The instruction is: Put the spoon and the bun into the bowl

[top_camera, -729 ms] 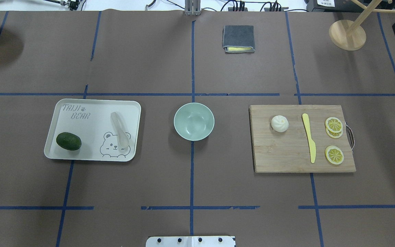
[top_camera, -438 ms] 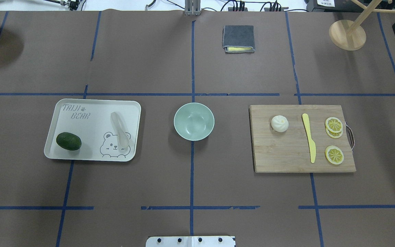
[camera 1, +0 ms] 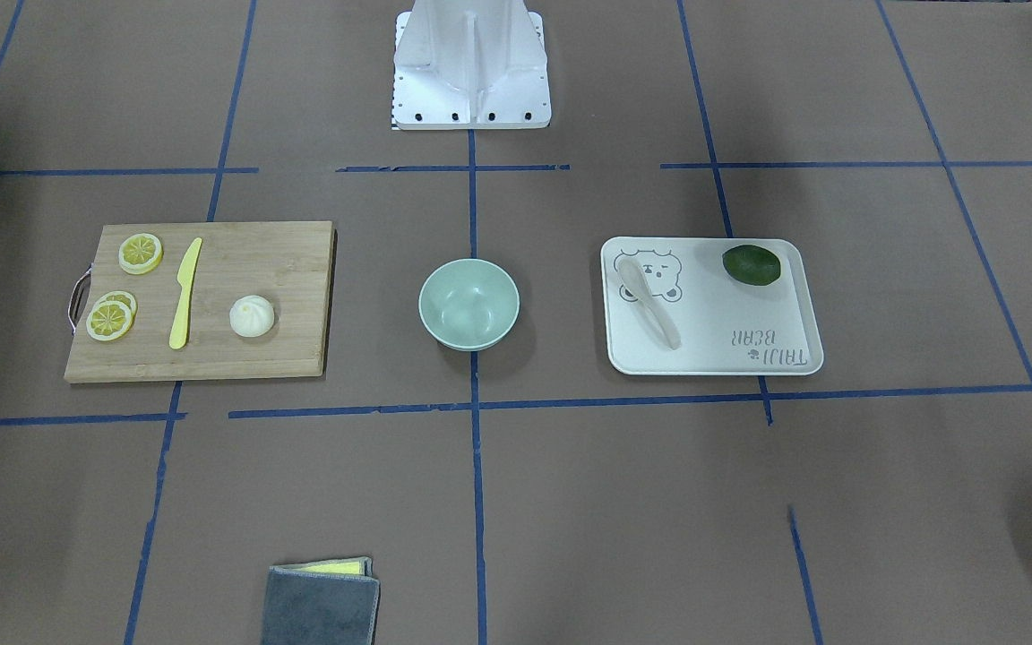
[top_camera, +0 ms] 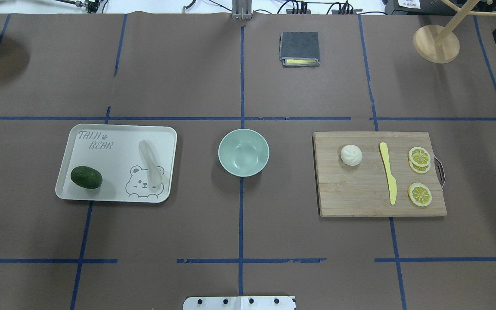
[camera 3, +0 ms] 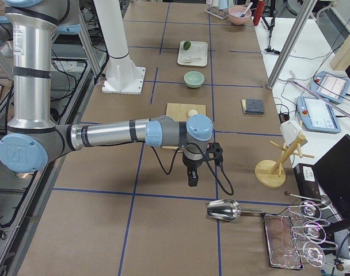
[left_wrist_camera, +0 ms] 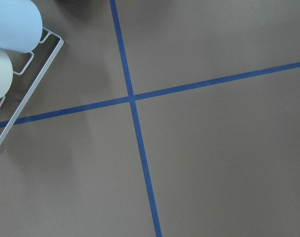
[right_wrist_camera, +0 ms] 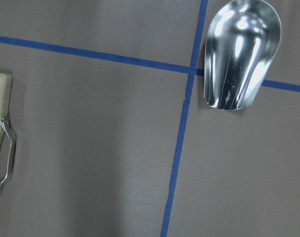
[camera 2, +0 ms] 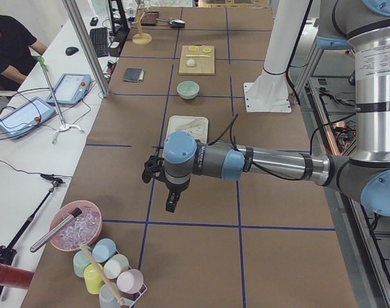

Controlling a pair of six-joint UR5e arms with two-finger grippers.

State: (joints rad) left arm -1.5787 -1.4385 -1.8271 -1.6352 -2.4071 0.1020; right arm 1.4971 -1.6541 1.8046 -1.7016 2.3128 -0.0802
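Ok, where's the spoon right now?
The spoon lies on the cream tray, left of the bowl in the overhead view, its scoop over the bear drawing; the dark green fruit sits on the same tray farther left.

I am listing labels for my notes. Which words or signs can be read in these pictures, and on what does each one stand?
"TAIJI BEAR": printed on the tray, near a bear drawing.
The white label on a dark device past the table's far edge: too small to read.
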